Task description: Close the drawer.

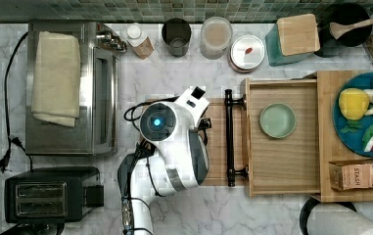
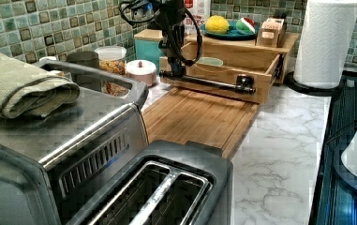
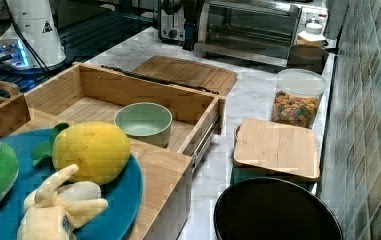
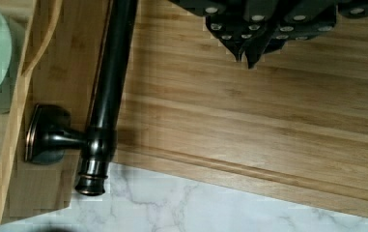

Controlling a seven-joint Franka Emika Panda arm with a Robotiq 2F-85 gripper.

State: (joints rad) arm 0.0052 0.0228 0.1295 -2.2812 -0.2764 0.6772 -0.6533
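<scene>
From the top view, the drawer (image 1: pixel 282 161) is pulled well out of its wooden cabinet (image 1: pixel 331 147), with a green bowl (image 1: pixel 277 120) sitting inside. The pincer itself is hidden under the white arm (image 1: pixel 174 142), which hangs over the cutting board (image 1: pixel 218 147); the drawer's black handle (image 1: pixel 229 137) lies just beside the arm, on the side toward the top view's right.

From the left view, the pincer (image 2: pixel 177 70) reaches down in front of the drawer (image 2: pixel 227 63) and comes close to the handle (image 2: pixel 204 80) near one end, perhaps touching it; I cannot tell. The board (image 2: pixel 199 117) spreads out below and nearer the camera.

From the right view, the drawer (image 3: pixel 103 90) stands open with the bowl (image 3: pixel 143 122) in it, and the board (image 3: pixel 188 72) lies beyond its front. The arm (image 3: pixel 193 20) stands farther back.

From the wrist view, the pincer (image 4: pixel 249 55) has its fingertips drawn close together, narrow, with nothing between them. It hovers over the board (image 4: pixel 249 140), and the handle (image 4: pixel 109 92) with its bracket lies apart to one side, the drawer front (image 4: pixel 61 96) just past it.

As I judge it, nothing of the closing is done: the whole push remains, starting with contact on the handle or front.
</scene>
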